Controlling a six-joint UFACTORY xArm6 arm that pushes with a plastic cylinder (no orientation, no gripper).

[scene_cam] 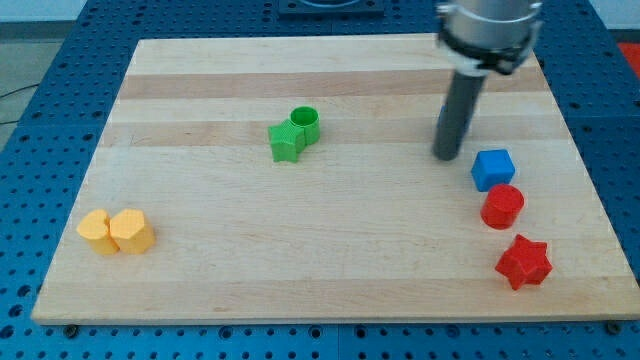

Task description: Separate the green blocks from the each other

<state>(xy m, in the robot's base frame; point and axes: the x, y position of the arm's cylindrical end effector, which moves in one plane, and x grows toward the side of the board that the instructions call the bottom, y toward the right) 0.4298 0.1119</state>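
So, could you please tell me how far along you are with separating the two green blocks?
Nothing looks done yet: the green star block and the green cylinder sit touching near the board's middle. My tip is off to the view's right, just up-left of the blue cube, well clear of both. Left: reach the pair and push one away.

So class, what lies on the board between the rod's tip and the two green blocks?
Nothing: the camera view shows bare wood between my tip and the touching green blocks.
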